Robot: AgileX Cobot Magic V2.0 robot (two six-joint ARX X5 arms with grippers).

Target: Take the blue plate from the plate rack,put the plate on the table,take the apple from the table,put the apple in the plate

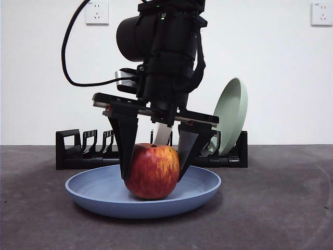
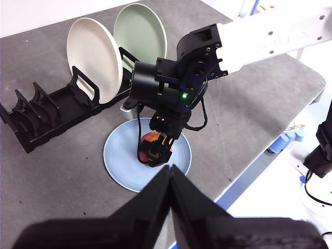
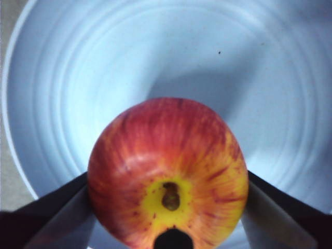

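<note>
Risk imo: if we open the right gripper (image 1: 152, 174) too fast or unevenly, the apple (image 1: 152, 171) could roll w/ a jaw and bump off-center in the blue plate (image 1: 99, 197). Rn apple sits on the plate floor, clamped btwn both jaws. Left gripper (image 2: 170, 179) waits closed, well apart.

Matte, smooth light-blue plate (image 1: 200, 195); waxy, faintly glossy red-yellow apple (image 1: 152, 172); rough, speckled dark grey table (image 1: 281, 208); black plastic-looking rack (image 1: 78, 151); matte black jaws.
</note>
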